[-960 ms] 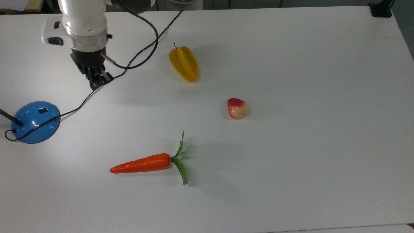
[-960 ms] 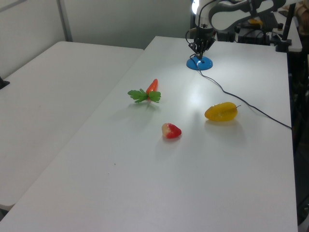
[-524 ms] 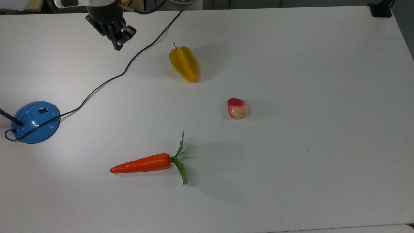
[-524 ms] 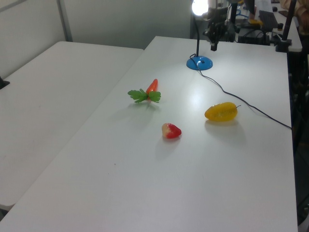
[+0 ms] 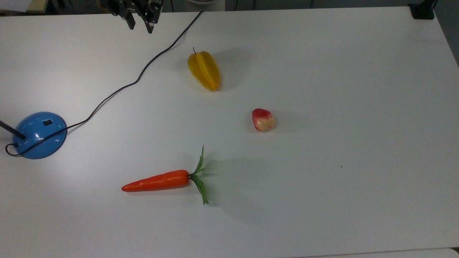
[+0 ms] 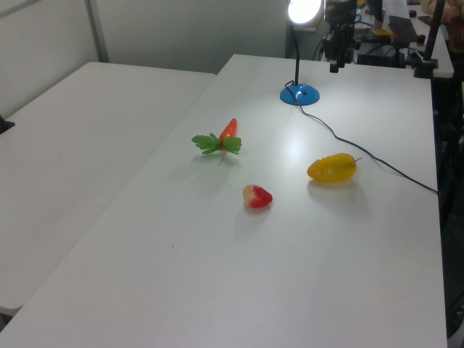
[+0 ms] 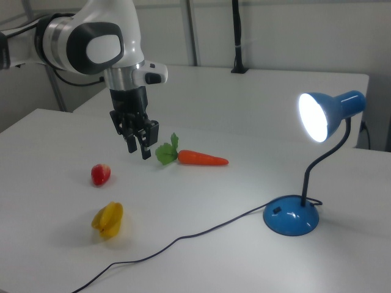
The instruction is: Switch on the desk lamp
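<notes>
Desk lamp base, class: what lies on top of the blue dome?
On the desk lamp base sit a small dark switch, the thin black stem rising from one side, and the black cord draped across it. Whatever is beneath the dome is covered.

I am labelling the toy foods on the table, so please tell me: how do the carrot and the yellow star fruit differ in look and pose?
The carrot is orange, long and slim, tapering to a point, with green leaves at one end; the star fruit is yellow, shorter and thicker, with ridges and a small dark stem. In the top view the carrot lies almost across, while the star fruit lies more up and down. Both rest on the white table, apart from the gripper.
</notes>
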Action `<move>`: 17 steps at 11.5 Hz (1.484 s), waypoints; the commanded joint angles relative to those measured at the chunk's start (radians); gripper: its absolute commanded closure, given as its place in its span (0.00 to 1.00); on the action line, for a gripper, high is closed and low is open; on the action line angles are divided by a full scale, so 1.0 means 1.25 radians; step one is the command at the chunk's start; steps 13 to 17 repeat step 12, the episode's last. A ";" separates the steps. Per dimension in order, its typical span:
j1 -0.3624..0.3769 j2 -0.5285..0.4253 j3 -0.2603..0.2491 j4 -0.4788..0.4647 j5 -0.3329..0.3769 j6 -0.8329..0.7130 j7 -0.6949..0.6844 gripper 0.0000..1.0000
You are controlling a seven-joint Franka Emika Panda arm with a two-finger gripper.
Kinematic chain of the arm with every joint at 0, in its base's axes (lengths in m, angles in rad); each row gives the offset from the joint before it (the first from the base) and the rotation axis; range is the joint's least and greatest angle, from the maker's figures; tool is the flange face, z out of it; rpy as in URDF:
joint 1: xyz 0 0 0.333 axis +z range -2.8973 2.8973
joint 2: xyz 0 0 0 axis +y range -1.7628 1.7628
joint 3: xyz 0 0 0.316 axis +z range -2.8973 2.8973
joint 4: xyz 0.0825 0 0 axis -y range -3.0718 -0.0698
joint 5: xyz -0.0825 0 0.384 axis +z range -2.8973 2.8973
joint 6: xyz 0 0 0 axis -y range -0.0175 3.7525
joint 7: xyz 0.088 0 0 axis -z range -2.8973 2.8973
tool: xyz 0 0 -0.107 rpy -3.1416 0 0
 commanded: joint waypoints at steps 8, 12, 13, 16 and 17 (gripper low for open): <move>0.003 -0.011 -0.011 0.005 0.017 -0.004 -0.014 0.00; 0.000 -0.011 -0.010 0.006 0.018 -0.002 -0.014 0.00; 0.000 -0.011 -0.010 0.006 0.018 -0.002 -0.014 0.00; 0.000 -0.011 -0.010 0.006 0.018 -0.002 -0.014 0.00; 0.000 -0.011 -0.010 0.006 0.018 -0.002 -0.014 0.00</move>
